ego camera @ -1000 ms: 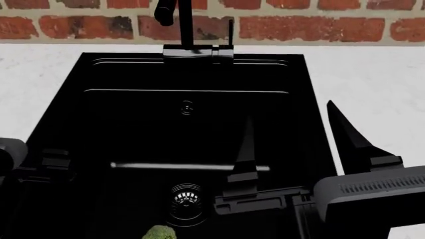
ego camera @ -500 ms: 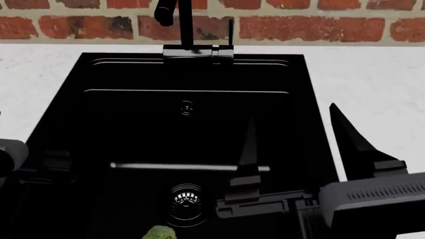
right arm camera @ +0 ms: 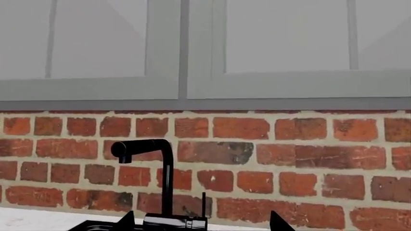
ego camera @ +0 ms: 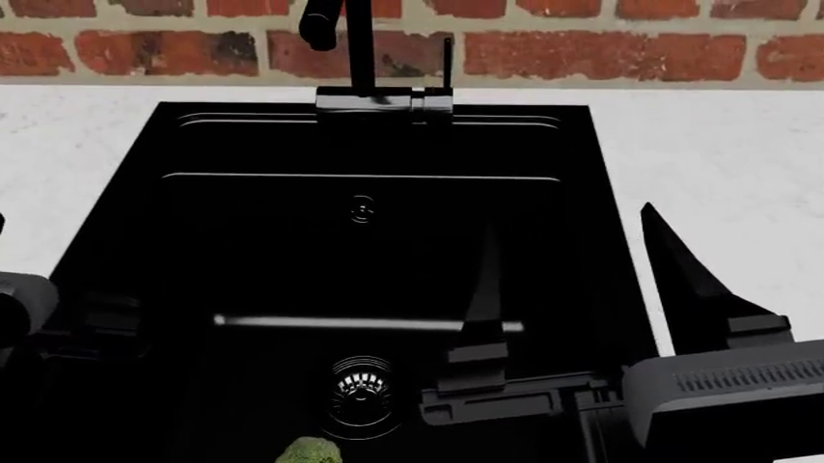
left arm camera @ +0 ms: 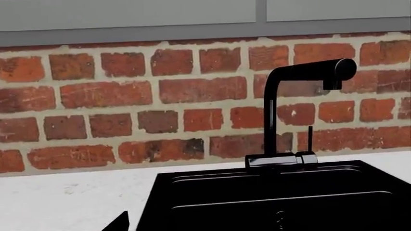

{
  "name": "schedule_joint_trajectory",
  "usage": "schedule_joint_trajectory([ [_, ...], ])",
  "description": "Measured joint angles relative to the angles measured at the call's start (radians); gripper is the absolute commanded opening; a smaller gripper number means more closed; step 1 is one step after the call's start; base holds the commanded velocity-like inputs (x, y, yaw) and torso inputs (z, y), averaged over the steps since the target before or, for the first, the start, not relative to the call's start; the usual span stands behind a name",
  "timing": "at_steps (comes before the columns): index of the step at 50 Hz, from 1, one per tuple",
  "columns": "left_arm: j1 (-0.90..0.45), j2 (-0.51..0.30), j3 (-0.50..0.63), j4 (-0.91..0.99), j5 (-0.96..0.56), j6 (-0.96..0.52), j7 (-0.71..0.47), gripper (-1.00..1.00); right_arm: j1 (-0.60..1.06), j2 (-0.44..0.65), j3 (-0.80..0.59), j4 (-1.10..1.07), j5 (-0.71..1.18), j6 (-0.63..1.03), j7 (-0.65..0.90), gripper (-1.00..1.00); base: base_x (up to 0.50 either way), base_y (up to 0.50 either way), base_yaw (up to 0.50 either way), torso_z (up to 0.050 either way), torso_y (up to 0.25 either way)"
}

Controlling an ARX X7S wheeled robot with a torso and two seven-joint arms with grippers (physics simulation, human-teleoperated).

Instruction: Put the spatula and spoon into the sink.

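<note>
The sink (ego camera: 142, 193) is a glossy black basin with a drain (ego camera: 361, 381), an overflow (ego camera: 363, 207) and a faucet (ego camera: 338, 39). My right gripper (ego camera: 566, 220) hovers open over the basin's right side, one finger (ego camera: 483, 280) above the basin and the other (ego camera: 682, 270) above the right rim. Nothing is between them. My left gripper (ego camera: 93, 311) sits dark at the basin's left edge; only one fingertip (left arm camera: 119, 222) shows in the left wrist view, far off centre. A thin grey bar (ego camera: 367, 323) lies across the basin; I cannot tell what it is. Spoon and spatula are not recognisable.
A green broccoli floret (ego camera: 309, 451) lies at the basin's near edge, in front of the drain. White speckled counter (ego camera: 721, 145) flanks the sink on both sides. A red brick wall (right arm camera: 289, 159) rises behind the faucet (right arm camera: 163, 178), with grey cabinets (right arm camera: 192, 48) above.
My right gripper has drifted slightly right and toward the near edge, still open. My left arm has slid a little right and toward the near edge of the view.
</note>
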Motion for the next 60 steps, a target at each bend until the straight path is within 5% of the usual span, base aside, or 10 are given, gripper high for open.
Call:
schedule_joint_trajectory([
  [21, -0.001, -0.007, 0.006, -0.003, -0.007, 0.005, -0.009, 1.00, 0.001, 0.008, -0.007, 0.006, 0.009, -0.007, 0.009, 1.00, 0.00, 0.00, 0.00, 0.000, -0.145],
  [48, 0.000, -0.007, 0.005, -0.009, -0.030, 0.003, -0.020, 1.00, 0.000, 0.019, -0.013, 0.024, 0.024, -0.021, 0.019, 1.00, 0.00, 0.00, 0.00, 0.000, -0.001],
  [60, -0.004, -0.008, 0.008, -0.027, -0.031, 0.016, -0.024, 1.00, 0.002, 0.051, 0.029, -0.094, 0.063, 0.119, 0.086, 1.00, 0.00, 0.00, 0.00, 0.000, 0.000],
])
